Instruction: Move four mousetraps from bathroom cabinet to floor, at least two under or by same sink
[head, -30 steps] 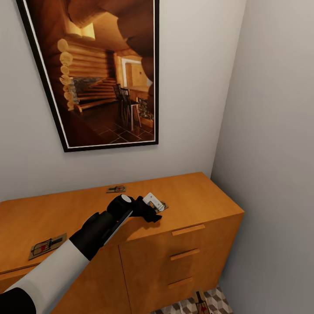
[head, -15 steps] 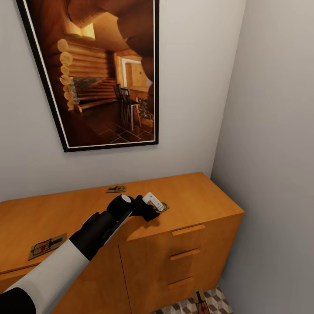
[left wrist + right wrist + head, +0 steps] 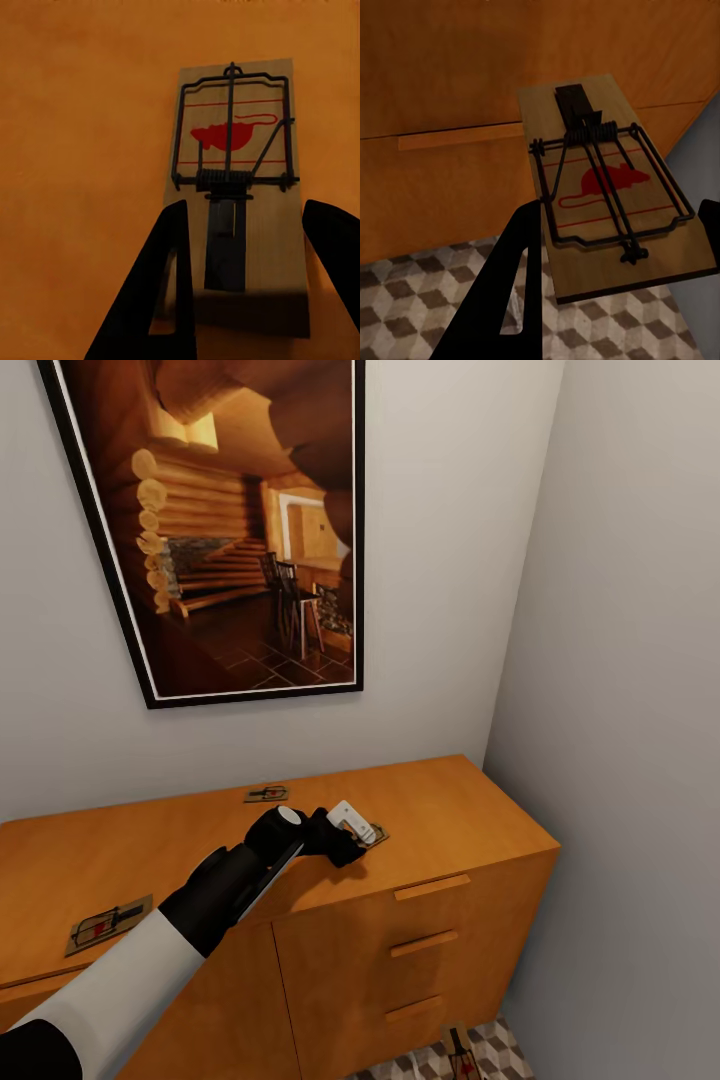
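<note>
The head view looks forward and down from above the wide orange-brown wooden cabinet (image 3: 420, 860). The left wrist view looks steeply down, close on its top surface. The right wrist view faces its drawer fronts (image 3: 450, 112), shared with the head view.

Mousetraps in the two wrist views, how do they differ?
The left-wrist mousetrap lies flat on the cabinet top, between the fingers of the left gripper. The right-wrist mousetrap is held in the air by the right gripper, above the tiled floor and in front of the drawer fronts. Both are tan boards with dark wire and a red mouse print.
</note>
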Tool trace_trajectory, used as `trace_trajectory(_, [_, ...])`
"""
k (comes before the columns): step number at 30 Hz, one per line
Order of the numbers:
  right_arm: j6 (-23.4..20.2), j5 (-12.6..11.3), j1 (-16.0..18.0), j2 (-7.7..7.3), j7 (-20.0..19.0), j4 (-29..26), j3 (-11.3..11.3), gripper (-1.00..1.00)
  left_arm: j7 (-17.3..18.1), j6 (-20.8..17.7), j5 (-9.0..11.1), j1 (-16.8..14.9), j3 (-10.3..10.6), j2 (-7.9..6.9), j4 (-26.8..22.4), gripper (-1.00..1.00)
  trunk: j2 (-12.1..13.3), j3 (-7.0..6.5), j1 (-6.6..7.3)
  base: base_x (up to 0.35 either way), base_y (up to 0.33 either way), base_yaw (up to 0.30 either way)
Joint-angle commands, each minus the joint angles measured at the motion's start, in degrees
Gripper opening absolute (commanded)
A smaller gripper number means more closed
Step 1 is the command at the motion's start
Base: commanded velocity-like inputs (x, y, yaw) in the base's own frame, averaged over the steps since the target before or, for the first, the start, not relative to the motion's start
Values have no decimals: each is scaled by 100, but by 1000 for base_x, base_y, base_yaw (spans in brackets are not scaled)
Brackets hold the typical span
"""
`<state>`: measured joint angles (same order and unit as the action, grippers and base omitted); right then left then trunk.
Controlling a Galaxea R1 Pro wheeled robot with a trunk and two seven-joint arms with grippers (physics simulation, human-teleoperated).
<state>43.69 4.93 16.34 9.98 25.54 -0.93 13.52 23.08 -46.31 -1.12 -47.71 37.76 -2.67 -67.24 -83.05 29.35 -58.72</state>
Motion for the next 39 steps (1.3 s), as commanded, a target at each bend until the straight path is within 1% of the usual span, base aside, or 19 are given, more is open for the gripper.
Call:
trace_trajectory(1, [-1, 43, 4, 2, 57, 5, 10, -100, 39, -52, 86, 0, 12, -4, 180, -100, -3, 8, 0, 0, 0, 0])
trace_trajectory(6, [-1, 43, 6, 2, 57, 5, 10, -100, 37, -58, 79, -1, 5, 3, 21, -100, -3, 8, 0, 0, 0, 0])
trace_trajectory(13, [-1, 43, 6, 2, 57, 5, 10, -100, 23, -98, 79, -2, -24, 3, -456, -100, -3, 8, 0, 0, 0, 0])
trace_trajectory(17, [-1, 43, 6, 2, 57, 5, 10, -100, 15, -104, 78, -2, -30, 3, -597, -100, -3, 8, 0, 0, 0, 0])
trace_trajectory(21, [-1, 43, 3, 2, 57, 5, 10, -100, 13, -113, 77, -2, -44, 3, -649, -100, -3, 8, 0, 0, 0, 0])
trace_trajectory(27, [-1, 43, 4, 2, 57, 5, 10, -100, 13, -134, 77, -2, -49, 3, -852, -100, -3, 8, 0, 0, 0, 0])
trace_trajectory(34, [-1, 43, 5, 2, 57, 5, 10, -100, 13, -149, 77, -2, -28, -4, -865, -100, -3, 8, 0, -5, 0, 0])
trace_trajectory(39, [-1, 43, 6, 2, 57, 5, 10, -100, 13, -150, 77, -2, -23, -5, -860, -100, -3, 8, 0, -234, 0, 0])
